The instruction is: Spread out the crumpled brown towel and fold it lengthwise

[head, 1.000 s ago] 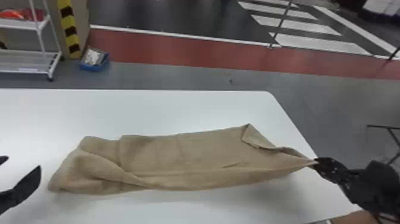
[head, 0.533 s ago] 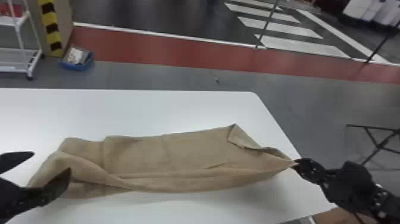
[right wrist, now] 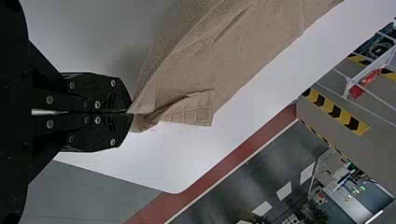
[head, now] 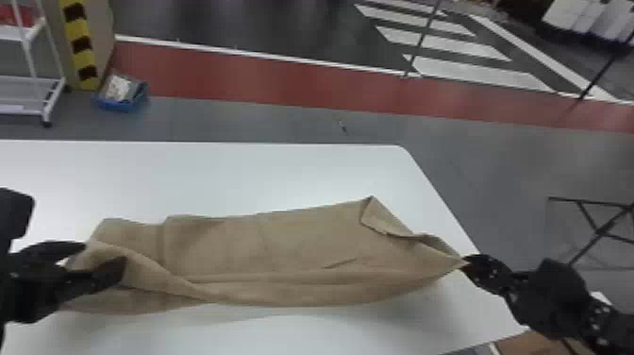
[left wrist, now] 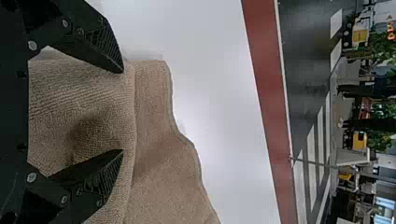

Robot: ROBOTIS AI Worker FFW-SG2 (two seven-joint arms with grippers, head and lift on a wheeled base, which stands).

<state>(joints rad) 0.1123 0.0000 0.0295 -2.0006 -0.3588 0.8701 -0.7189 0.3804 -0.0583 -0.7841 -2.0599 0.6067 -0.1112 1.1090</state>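
In the head view my left gripper (head: pixel 104 258) stands open over the left end of the brown towel (head: pixel 302 245). The left wrist view has the open left gripper (left wrist: pixel 123 111) with folds of the towel (left wrist: pixel 159 186) lying between and below its spread fingers. At the towel's right corner, my right gripper (head: pixel 464 262) is shut on the cloth and draws it to a point. In the right wrist view the right gripper (right wrist: pixel 130 113) pinches that corner of the towel (right wrist: pixel 233 60). The towel lies stretched sideways, with creases along its near side and a turned-over flap near the right end.
The white table (head: pixel 236 174) carries the towel; its right edge runs close by the right gripper. On the floor beyond stand a blue bin (head: pixel 121 97) and a white rack (head: pixel 33 89). A black metal frame (head: pixel 599 226) stands to the right.
The left gripper has come in from the left edge and is now over the towel's left end. The view has shifted somewhat; the right gripper still holds its corner.
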